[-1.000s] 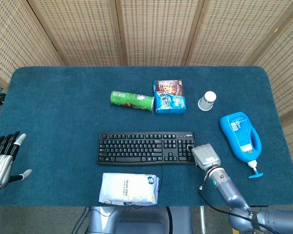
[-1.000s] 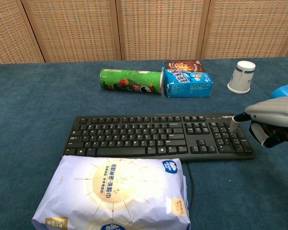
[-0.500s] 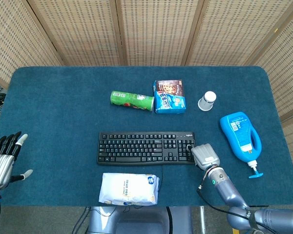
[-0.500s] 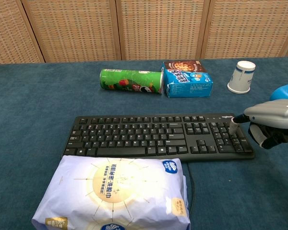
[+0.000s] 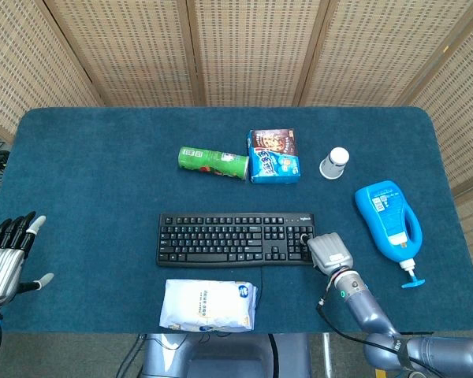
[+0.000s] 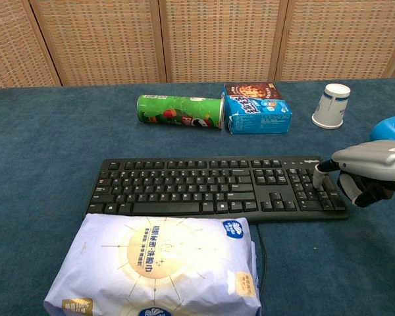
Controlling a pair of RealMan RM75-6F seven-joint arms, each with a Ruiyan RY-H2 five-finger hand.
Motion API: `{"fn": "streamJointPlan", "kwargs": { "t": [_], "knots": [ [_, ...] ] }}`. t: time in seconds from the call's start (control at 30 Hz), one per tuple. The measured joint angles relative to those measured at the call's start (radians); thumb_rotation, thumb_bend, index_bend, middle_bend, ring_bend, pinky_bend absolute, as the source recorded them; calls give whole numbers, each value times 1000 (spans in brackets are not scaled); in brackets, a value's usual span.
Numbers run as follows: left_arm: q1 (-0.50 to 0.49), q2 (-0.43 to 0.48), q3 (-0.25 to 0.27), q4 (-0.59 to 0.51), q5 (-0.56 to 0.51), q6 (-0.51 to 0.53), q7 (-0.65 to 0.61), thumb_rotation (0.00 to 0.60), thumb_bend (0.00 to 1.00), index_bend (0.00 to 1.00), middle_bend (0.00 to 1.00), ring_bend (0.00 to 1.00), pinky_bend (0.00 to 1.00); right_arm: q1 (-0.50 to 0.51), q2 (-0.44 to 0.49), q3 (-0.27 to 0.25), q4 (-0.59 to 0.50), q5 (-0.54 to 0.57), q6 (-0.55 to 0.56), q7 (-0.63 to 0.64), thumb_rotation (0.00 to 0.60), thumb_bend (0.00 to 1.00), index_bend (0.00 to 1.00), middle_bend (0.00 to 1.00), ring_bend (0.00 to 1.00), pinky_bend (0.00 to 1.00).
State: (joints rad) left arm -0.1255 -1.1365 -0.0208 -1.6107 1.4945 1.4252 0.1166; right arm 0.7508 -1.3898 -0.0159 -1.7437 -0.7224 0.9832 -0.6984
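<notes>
blue table (image 5: pixel 102 181): paper cup (image 5: pixel 335 163) upside down, nothing inside.

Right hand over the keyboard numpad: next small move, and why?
Probably press the extended finger straight down. The right hand has one fingertip at the numpad keys of the keyboard, other fingers curled under; whether it touches a key is unclear. Left hand is far off.

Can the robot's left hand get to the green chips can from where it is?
Probably not easily. The left hand sits open above the table's near left corner, far from the green chips can lying mid-table. Nothing blocks the way; it's just a long reach.
</notes>
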Motion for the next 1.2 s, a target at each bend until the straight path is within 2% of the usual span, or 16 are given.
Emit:
{"fn": "streamJointPlan", "kwargs": {
  "t": [0.47, 0.8, 0.87, 0.97, 1.03, 1.13, 1.2],
  "knots": [
    [1, 1, 0, 0, 3, 6, -5, 600, 0, 0, 0, 0, 0, 4, 24, 1, -44, -11, 43, -16, 600, 981, 242, 675, 584, 424],
    [0, 4, 2, -5, 8, 7, -5, 600, 0, 0, 0, 0, 0, -13, 102, 8, -138, -59, 121, -23, 600, 981, 242, 655, 581, 424],
    [1, 4, 2, -5, 9, 7, -6, 600, 0, 0, 0, 0, 0, -20, 116, 8, -148, -75, 131, -13, 600, 969, 241, 623, 560, 424],
    [2, 3, 6, -4, 12, 8, -6, 600, 0, 0, 0, 0, 0, -39, 133, 7, -161, -113, 151, 15, 600, 858, 201, 500, 447, 424],
    [2, 1, 8, -3, 16, 8, -5, 600, 0, 0, 0, 0, 0, -60, 145, 4, -167, -158, 172, 46, 600, 721, 131, 355, 313, 402],
    [0, 1, 10, -3, 17, 4, -3, 600, 0, 0, 0, 0, 0, -104, 163, -10, -167, -255, 214, 113, 600, 579, 46, 183, 133, 308],
    [0, -1, 11, -3, 20, 4, -2, 600, 0, 0, 0, 0, 0, -142, 175, -25, -160, -339, 249, 172, 600, 488, 18, 100, 49, 254]
  ]
}}
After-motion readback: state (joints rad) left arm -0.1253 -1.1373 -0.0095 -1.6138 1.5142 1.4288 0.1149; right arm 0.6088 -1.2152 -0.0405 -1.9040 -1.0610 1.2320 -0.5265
